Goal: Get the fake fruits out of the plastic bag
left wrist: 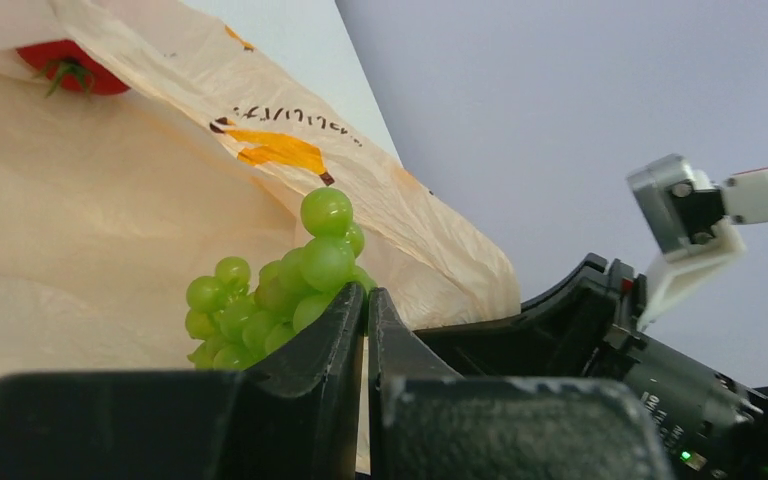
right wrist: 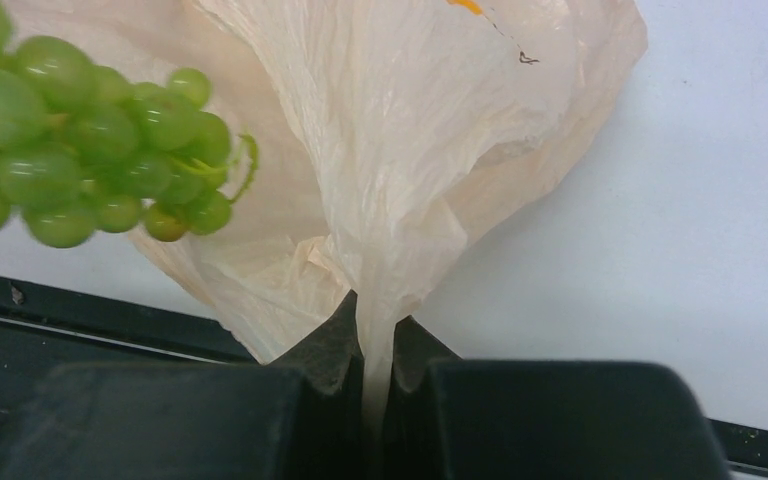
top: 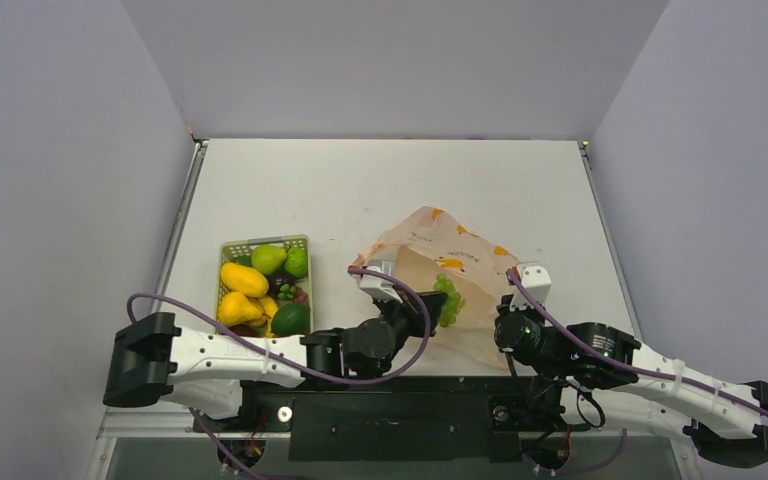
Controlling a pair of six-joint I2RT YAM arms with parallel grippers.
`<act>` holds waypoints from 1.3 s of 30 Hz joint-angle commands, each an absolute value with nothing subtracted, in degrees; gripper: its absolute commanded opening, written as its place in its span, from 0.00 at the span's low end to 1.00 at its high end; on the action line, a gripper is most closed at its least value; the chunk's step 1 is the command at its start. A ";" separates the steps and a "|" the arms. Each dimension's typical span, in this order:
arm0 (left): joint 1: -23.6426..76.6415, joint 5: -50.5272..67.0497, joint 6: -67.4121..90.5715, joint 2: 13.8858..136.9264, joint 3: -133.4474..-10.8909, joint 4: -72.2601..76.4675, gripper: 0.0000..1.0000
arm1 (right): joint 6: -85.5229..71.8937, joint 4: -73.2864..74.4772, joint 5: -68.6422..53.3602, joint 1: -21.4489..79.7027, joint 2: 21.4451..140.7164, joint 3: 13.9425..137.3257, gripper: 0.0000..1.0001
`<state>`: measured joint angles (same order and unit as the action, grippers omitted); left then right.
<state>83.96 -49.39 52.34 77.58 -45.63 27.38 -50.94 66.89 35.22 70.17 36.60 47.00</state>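
Note:
The peach-orange plastic bag (top: pixel 460 262) with banana prints lies at the table's middle. My left gripper (top: pixel 434 308) is shut on a bunch of green grapes (top: pixel 449 299) and holds it above the bag's open mouth. In the left wrist view the grapes (left wrist: pixel 280 290) sit at the closed fingertips (left wrist: pixel 345 310) and a red fruit (left wrist: pixel 70 65) shows through the bag (left wrist: pixel 110 220). My right gripper (top: pixel 507 322) is shut on the bag's near edge. The right wrist view shows the film (right wrist: pixel 400 150) pinched between the fingers, with the grapes (right wrist: pixel 80 140) hanging at upper left.
A light green lattice basket (top: pixel 224 249) stands left of the bag and holds several yellow, green and dark fruits (top: pixel 245 280). The black mounting rail (top: pixel 410 410) runs along the near edge. Grey walls enclose the white table (top: pixel 360 190).

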 commanded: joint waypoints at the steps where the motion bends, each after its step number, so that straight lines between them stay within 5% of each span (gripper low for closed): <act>1: 85.48 -50.55 45.61 70.38 -50.11 19.21 0.00 | -50.20 66.24 37.18 70.22 36.74 48.41 0.00; 11: 85.52 -49.78 47.99 48.76 -51.76 -6.23 0.00 | -50.10 65.83 37.06 70.22 36.25 48.30 0.00; 19: 85.35 -62.02 59.88 37.41 -58.63 -45.93 0.00 | -49.79 65.58 36.64 70.13 35.74 48.14 0.00; 25: 85.30 -67.92 65.40 32.18 -61.10 -60.76 0.00 | -49.66 65.41 36.39 70.14 35.69 48.14 0.00; 34: 83.79 -73.97 76.69 41.51 -67.12 -82.14 0.00 | -49.44 65.31 36.23 70.05 36.22 48.16 0.00; 39: 70.19 -66.06 52.27 49.14 -68.74 -71.95 0.00 | -49.39 65.32 36.21 70.05 36.74 48.16 0.00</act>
<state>79.85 -70.39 69.06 44.42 -66.89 -75.94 -49.91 66.63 35.18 70.17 36.27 47.00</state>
